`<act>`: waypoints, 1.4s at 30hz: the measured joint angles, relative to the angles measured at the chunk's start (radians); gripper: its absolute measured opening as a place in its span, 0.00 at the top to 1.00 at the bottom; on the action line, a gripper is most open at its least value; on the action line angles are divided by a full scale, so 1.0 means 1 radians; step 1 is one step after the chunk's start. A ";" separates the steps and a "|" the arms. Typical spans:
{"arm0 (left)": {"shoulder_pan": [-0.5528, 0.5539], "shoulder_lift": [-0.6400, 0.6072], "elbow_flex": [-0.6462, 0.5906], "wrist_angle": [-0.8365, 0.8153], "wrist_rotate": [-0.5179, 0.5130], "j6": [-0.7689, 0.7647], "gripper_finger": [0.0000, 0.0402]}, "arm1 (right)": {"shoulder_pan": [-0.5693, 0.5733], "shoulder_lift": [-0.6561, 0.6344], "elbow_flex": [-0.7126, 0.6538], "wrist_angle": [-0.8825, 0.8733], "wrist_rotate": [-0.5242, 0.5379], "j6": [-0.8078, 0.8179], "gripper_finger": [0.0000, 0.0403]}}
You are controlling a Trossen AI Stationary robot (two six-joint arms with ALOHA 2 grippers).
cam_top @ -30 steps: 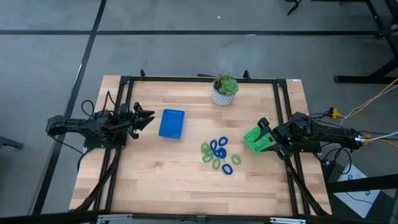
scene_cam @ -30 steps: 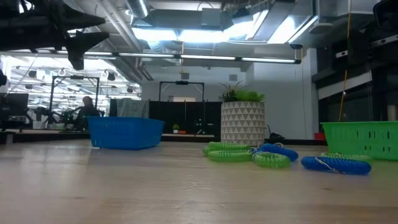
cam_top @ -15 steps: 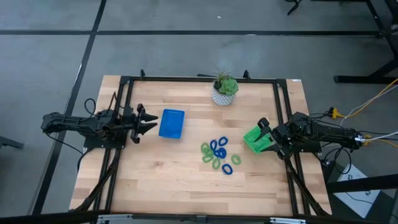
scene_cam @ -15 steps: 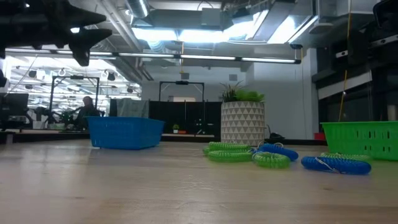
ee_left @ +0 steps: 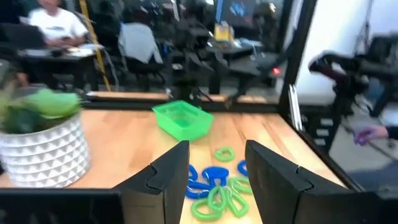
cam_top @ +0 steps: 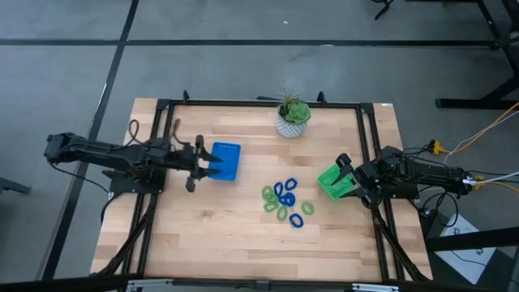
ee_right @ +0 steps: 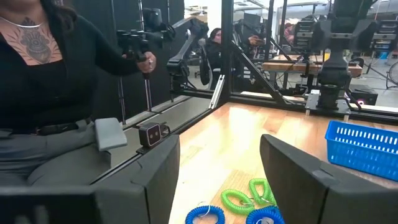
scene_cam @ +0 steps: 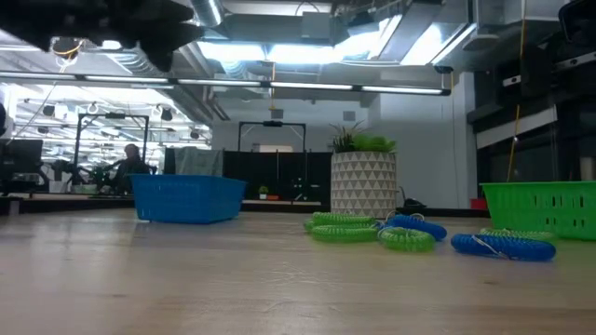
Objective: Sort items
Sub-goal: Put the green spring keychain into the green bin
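The items are small coiled loops, blue and light green, lying in a cluster (cam_top: 284, 203) on the wooden table right of centre; the low view shows the loops (scene_cam: 372, 228) flat on the boards. A square blue tray (cam_top: 225, 161) stands left of them and a green tray (cam_top: 328, 180) to their right. My left gripper (cam_top: 207, 165) hangs open and level above the table at the blue tray's left edge, pointing toward the cluster (ee_left: 217, 186). My right gripper (cam_top: 347, 174) waits open beside the green tray, with nothing between its fingers.
A potted plant in a white patterned pot (cam_top: 292, 118) stands at the table's far edge, behind the cluster. A black frame runs along the table's sides (cam_top: 369, 146). A person in dark clothes (ee_right: 43, 81) sits beyond the table. Bare boards lie toward the near edge (cam_top: 243, 243).
My left gripper has travelled from the table's left edge toward the right, up to the blue tray's left side, rolling about its own axis on the way. Its fingers keep the same gap. The loops and trays have not moved.
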 joint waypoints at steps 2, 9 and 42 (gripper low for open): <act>-0.001 0.072 0.041 -0.003 0.019 0.019 0.62 | 0.000 0.000 0.000 0.000 0.000 0.000 0.45; -0.051 0.323 0.196 -0.044 -0.029 0.144 0.62 | 0.000 0.000 0.000 0.000 0.000 0.000 0.45; -0.114 1.080 0.666 -0.257 -0.073 0.189 0.46 | 0.000 0.000 0.000 0.000 0.000 0.000 0.45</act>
